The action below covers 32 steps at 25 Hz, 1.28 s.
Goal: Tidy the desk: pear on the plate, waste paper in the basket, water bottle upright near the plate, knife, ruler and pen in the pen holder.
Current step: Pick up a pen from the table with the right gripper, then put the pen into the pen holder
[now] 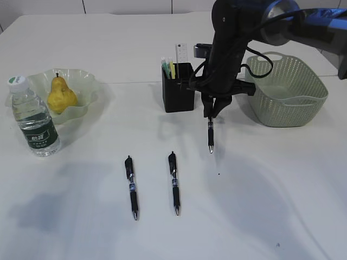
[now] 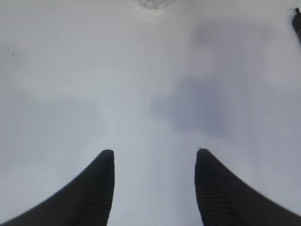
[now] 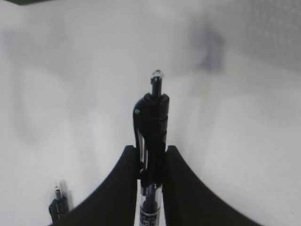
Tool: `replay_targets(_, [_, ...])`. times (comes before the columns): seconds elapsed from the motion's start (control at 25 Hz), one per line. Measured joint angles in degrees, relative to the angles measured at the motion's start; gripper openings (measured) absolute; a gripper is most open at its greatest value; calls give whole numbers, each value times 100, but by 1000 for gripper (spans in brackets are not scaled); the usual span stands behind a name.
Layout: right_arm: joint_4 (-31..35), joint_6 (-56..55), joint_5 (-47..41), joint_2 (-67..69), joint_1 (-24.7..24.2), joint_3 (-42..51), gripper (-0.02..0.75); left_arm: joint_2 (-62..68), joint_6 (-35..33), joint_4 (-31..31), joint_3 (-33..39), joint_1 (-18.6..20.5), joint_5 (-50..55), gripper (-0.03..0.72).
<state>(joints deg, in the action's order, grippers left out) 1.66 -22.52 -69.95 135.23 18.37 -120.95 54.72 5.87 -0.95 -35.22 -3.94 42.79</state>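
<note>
My right gripper (image 1: 211,115) is shut on a black pen (image 1: 210,135) that hangs tip down above the table, just right of the black pen holder (image 1: 178,92). In the right wrist view the pen (image 3: 151,117) sits clamped between my fingers (image 3: 153,150). The holder has the clear ruler (image 1: 181,53) and other sticks in it. Two more black pens (image 1: 132,187) (image 1: 173,181) lie on the table. The yellow pear (image 1: 60,95) sits on the pale green plate (image 1: 92,86). The water bottle (image 1: 33,116) stands upright beside the plate. My left gripper (image 2: 154,153) is open over bare table.
The sage green basket (image 1: 287,89) stands at the right behind my right arm. A pen end (image 2: 297,26) shows at the right edge of the left wrist view. Another pen (image 3: 59,205) shows low left in the right wrist view.
</note>
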Motion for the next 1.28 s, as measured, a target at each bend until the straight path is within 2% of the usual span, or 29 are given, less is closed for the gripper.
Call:
replay_targets(0.32, [-131,233,272,0,0,-603,122,0,4,34,0,0,7,384])
replay_targets(0.84, [-824,426,2043,0,0,-642,122,0,4,138,0,0,7,384])
replay_targets(1.28, [-1056,438,3314,12,0,-642,122,0,4,238,0,0,-201,384])
